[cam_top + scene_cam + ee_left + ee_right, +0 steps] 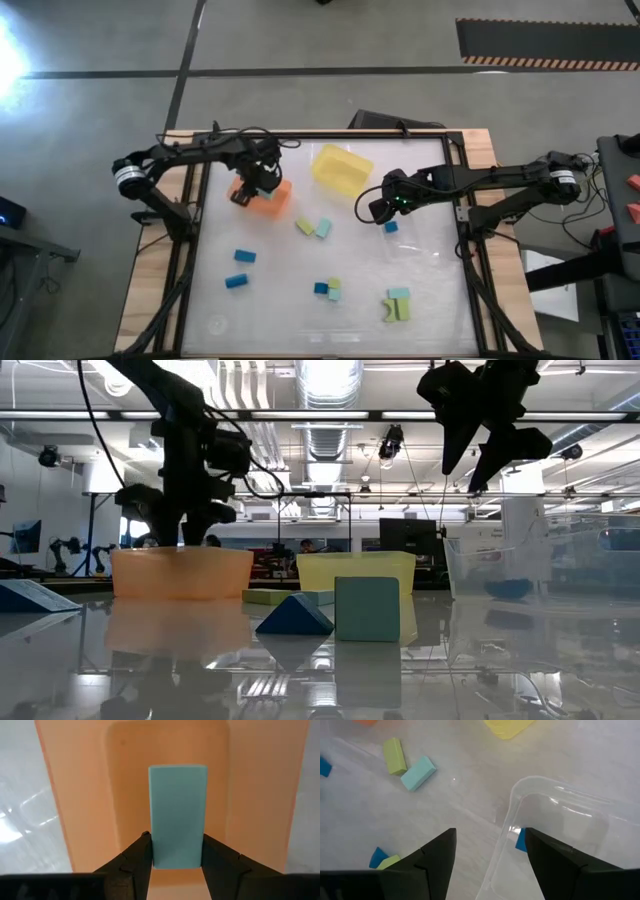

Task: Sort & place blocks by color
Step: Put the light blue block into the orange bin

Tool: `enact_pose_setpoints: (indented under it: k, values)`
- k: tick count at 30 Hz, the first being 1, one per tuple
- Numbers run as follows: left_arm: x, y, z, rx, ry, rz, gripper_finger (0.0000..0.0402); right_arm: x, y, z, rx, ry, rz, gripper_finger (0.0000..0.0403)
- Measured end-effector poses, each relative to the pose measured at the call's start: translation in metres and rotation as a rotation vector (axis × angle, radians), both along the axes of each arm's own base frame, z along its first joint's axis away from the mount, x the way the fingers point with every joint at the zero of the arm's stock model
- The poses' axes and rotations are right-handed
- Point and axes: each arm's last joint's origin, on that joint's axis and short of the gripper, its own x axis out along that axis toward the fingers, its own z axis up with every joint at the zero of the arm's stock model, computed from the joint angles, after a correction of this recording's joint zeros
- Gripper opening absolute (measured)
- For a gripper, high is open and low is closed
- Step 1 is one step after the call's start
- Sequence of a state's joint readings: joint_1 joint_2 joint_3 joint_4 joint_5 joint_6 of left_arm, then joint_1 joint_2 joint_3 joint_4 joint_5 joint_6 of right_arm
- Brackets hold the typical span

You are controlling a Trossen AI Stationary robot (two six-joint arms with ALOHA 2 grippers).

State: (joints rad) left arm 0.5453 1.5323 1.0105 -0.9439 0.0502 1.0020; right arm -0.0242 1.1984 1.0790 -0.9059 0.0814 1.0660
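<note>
Right wrist view: blue block (pixel 520 840) in clear bin (pixel 560 820)

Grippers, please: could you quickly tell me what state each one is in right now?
Left gripper: shut on a mint-teal bar block, above the orange bin.
Right gripper: open, holding nothing, above the clear bin.

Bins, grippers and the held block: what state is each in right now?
Left gripper: shut on mint bar, above orange bin.
Right gripper: open, empty, over clear bin.
Orange bin: upright, inside looks empty.
Clear bin: upright, holds one blue block.
Yellow bin: upright, contents unclear.
</note>
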Motion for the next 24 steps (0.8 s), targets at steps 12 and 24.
enact_pose_setpoints:
  k: [12, 24]
  values:
    - [-0.0043, -0.0018, -0.0002, 0.021, -0.032, 0.004, 0.0132, 0.0001, 0.0, 0.0001, -0.001, -0.001, 0.003, 0.0226]
    - [-0.0057, -0.0025, -0.0062, 0.024, -0.033, 0.026, 0.0146, 0.0003, 0.0, 0.0001, 0.0, -0.003, 0.004, 0.0226]
